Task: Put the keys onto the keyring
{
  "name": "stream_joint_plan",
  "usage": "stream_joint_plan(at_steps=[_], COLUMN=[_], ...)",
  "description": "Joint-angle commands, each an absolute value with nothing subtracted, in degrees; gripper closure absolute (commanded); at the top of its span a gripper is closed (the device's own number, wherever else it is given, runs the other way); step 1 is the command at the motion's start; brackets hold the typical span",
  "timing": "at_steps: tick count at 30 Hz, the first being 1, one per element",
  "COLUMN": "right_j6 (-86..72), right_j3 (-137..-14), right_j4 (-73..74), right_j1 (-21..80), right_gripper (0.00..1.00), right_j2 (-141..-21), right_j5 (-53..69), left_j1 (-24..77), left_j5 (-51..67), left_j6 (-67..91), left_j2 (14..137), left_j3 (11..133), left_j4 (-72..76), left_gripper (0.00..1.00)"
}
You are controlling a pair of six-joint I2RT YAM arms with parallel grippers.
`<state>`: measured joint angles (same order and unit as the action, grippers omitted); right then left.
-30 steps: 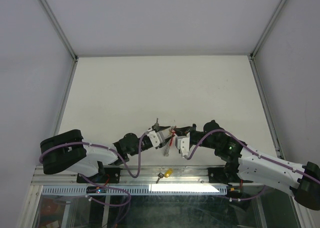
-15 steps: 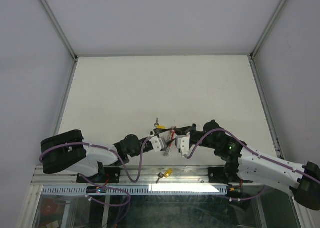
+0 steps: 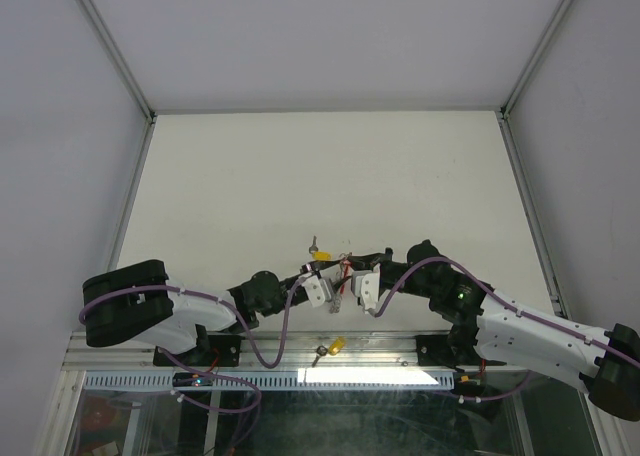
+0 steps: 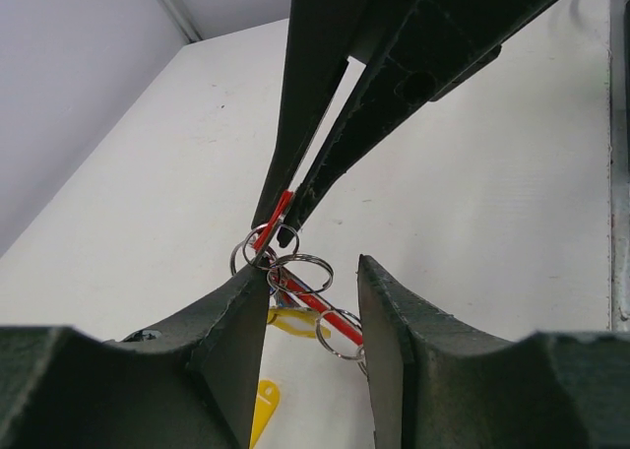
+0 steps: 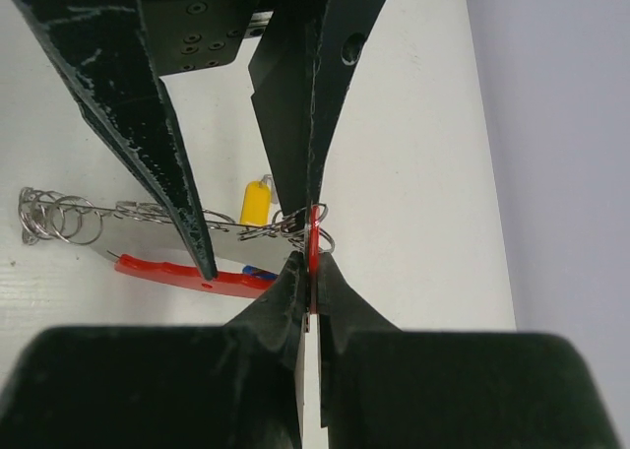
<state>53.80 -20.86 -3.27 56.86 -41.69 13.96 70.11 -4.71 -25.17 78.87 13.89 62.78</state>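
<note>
Pincers are converging — the left pincer (image 4: 313,272) is edging in, jaws apart astride the rings of the keyring (image 4: 279,211), whether gripping anything I cannot tell; the right pincer (image 5: 310,257) is clamping its red band — threading is nearing.

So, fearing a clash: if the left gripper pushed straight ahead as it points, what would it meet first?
Probably the keyring, whose rings sit inside the open left gripper; beyond it, the right gripper shut on its red band. Depth unclear.
</note>
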Motion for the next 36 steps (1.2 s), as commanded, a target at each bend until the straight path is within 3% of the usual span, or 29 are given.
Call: stream_joint_plan(at_steps=[1,5,17,36], right_j6=[52.4,52.4,52.4,57.6], right_j3=[-23.3,-23.3,-23.5,-26.2], right_j4=[-8.5,-8.4,-7.5,5.5], right_j1=[56.6,56.5,56.5,56.5], right_gripper=[1.00,1.00,1.00,1.00], right_j2=[-41.1,-41.1,-40.4,-37.8], right_j5=[14.4,14.4,14.2,17.1], left_j1=[70.8,70.8,70.9,71.0], left_j5=[-6.1,-6.6,-8.7,-13.3], left_j6=[-26.2,-26.2,-24.7,-19.5], left_j2=[78.8,78.8,78.4,77.8], left_j3=[14.6,14.8,14.8,15.7], left_j4=[64.2,63.3,62.1,59.7], left_gripper=[0.63,0.69,0.99,1.00])
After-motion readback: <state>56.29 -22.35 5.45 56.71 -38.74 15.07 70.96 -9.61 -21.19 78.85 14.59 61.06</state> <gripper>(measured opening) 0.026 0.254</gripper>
